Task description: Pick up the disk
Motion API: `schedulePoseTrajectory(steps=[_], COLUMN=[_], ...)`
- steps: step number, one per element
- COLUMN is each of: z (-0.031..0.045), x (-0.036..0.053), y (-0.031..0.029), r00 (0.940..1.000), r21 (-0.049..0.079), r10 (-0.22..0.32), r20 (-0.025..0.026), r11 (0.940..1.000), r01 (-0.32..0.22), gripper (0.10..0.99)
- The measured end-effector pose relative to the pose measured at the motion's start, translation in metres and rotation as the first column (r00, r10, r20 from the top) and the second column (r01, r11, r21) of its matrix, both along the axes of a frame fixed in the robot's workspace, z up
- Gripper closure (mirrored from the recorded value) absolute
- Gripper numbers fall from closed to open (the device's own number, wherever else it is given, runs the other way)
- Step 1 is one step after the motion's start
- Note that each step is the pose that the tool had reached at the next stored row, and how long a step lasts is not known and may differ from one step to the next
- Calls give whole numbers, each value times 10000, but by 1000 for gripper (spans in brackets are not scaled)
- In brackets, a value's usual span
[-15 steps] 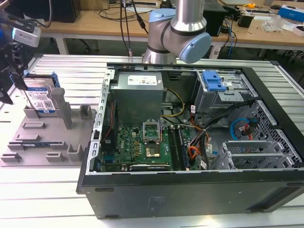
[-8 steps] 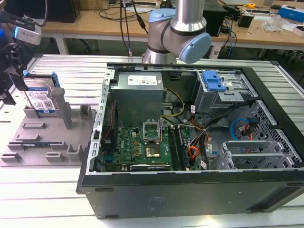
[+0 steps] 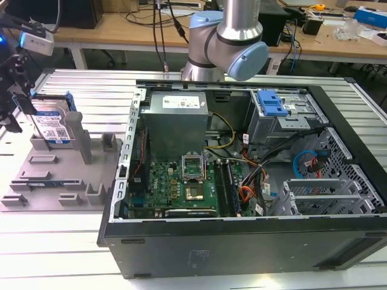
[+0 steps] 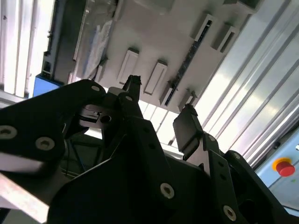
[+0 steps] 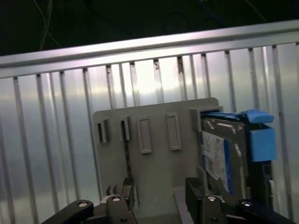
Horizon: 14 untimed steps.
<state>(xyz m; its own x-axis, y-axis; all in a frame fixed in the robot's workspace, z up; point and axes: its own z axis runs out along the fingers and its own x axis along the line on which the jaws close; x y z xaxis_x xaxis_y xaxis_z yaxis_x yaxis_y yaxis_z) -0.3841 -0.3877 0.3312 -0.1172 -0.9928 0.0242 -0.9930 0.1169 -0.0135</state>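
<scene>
Fingers (image 4: 188, 127) spread apart beside the upright disk (image 5: 224, 154)

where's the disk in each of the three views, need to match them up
Exterior view: the disk stands on edge at the exterior view's far left, in the grey tray.
First wrist view: the disk stands at one end of the tray, next to two wide slots.
Second wrist view: probably the pale shiny slab beside those wide slots; hard to tell.
Shared landmark: the grey tray with its pair of wide slots.

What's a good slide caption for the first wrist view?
Open gripper near the disk, which stands on edge in a grey fixture.
</scene>
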Motion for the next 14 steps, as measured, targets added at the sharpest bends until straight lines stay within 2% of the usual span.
schedulePoseTrajectory(steps=[2, 4, 5, 9, 11, 14], z=[0, 0, 8, 72, 129, 140], x=[-8, -12, -20, -70, -104, -150], y=[171, 264, 336, 410, 530, 658], r00=[10000, 10000, 10000, 10000, 10000, 10000], r21=[-3, -6, -26, -136, -183, -206], r10=[3, 1, 3, 9, 9, 10], r20=[1, 1, 1, 1, 4, 5], r11=[10000, 10000, 10000, 9999, 9998, 9998], r01=[-3, -1, -3, -9, -9, -10], gripper=[529, 529, 529, 529, 529, 529])
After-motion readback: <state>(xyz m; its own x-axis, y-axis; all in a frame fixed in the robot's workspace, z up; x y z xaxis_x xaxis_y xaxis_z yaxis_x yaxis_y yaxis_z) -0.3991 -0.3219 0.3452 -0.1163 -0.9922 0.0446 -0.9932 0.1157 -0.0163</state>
